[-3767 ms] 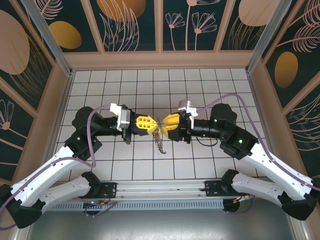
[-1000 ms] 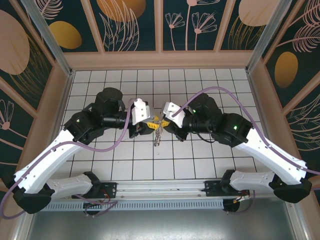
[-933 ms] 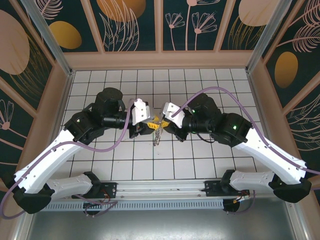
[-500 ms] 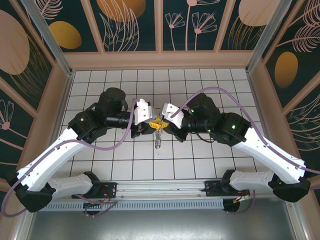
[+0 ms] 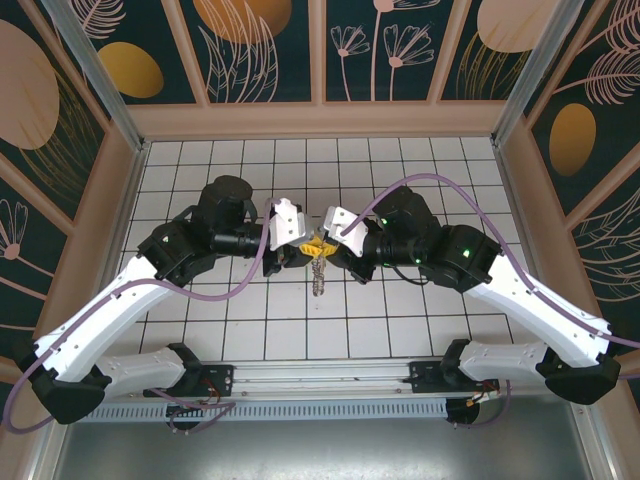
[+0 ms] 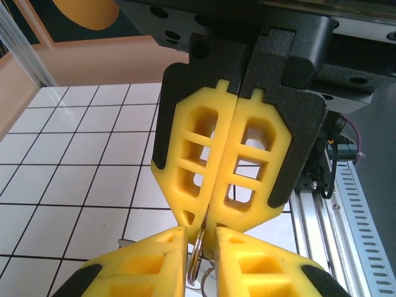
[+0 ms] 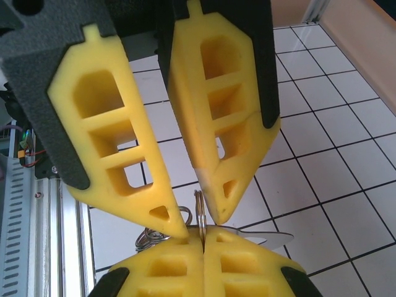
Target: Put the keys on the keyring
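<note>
Right gripper clamped on keyring (image 6: 197, 260) | left gripper fingers apart, straddling ring | risk: your pull twists keyring, dangling keys (image 5: 318, 275) slip off

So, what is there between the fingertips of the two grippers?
In the right wrist view, the keyring stands edge-on where the right gripper meets the left gripper; no bare gap separates them.

A white tiled counter (image 5: 400, 320) with dark grid lines lies inside dark walls (image 5: 270, 45) painted with orange discs and pale leaves. An aluminium rail (image 5: 330, 380) crosses its near edge.
</note>
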